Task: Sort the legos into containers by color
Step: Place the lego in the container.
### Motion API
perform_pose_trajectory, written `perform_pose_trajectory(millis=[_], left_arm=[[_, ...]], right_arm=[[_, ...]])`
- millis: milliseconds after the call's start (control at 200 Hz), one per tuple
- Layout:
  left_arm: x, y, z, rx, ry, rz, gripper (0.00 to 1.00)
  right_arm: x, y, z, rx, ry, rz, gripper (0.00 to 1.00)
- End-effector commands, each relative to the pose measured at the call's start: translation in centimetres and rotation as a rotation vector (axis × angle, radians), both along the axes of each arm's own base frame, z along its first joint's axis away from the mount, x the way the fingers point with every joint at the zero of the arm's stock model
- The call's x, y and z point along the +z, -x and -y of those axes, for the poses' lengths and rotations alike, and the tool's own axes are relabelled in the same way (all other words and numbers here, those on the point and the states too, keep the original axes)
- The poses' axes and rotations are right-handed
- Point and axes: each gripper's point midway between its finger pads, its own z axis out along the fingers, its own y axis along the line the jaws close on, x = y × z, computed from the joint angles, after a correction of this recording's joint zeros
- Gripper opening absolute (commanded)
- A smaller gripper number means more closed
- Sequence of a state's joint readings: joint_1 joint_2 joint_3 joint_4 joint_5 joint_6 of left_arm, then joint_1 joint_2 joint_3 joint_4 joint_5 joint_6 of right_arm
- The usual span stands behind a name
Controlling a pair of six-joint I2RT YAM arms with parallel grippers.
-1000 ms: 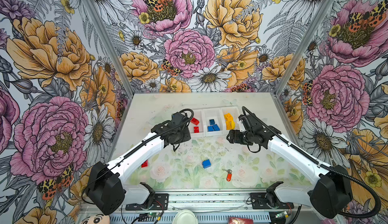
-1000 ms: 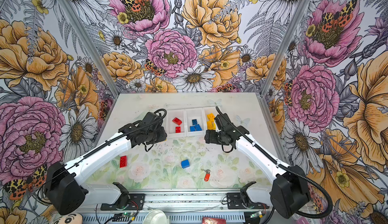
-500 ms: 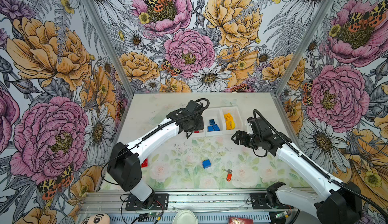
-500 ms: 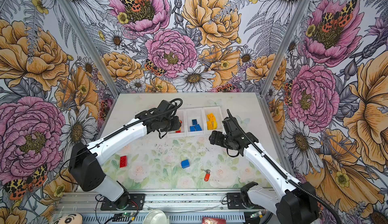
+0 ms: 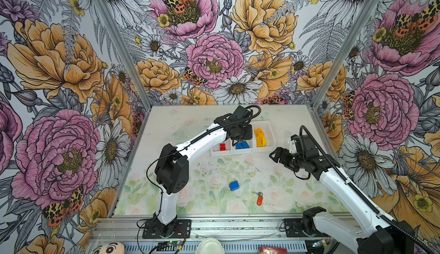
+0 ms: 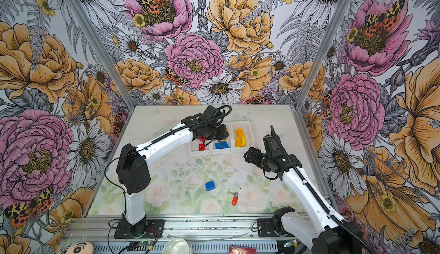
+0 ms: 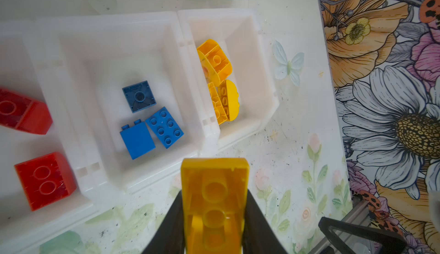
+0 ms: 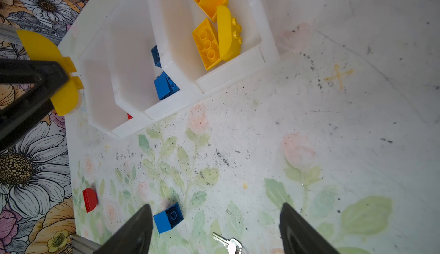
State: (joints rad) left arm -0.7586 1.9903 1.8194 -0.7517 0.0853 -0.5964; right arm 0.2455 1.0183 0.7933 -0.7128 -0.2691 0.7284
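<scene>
- Only the wrist views show the yellow brick (image 7: 214, 176) well; in the top left view the arm's wrist hides it, and the top right view shows just a bit of it.
- The left gripper (image 7: 214, 200) pinches it between both jaws, close by the containers (image 7: 185, 40).
- The right gripper (image 8: 215, 206) gapes wide and holds nothing; a loose blue brick (image 8: 168, 217) lies on the table beside one fingertip.
</scene>
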Motion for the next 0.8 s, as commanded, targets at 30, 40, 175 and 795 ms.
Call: perform_pose_trajectory(millis=[30, 40, 175, 795], left_arm=[[1.2, -0.8, 3.2, -0.077, 0.067, 0.023, 0.22], [1.2, -0.8, 3.4, -0.081, 0.070, 0.022, 0.22], [-0.1, -1.5, 5.9, -0.117, 0.089, 0.004, 0.21], [-4.6, -3.9, 10.0, -0.141, 0.109, -0.026, 0.57]], right_arm=[[0.4, 0.0, 0.5, -0.031, -0.038, 0.013, 0.85], [0.4, 0.0, 0.6, -0.032, -0.039, 0.013, 0.84], [-0.1, 0.5, 1.2, -0.045, -0.042, 0.002, 0.84], [0.3, 0.6, 2.4, -0.061, -0.067, 0.009, 0.84]])
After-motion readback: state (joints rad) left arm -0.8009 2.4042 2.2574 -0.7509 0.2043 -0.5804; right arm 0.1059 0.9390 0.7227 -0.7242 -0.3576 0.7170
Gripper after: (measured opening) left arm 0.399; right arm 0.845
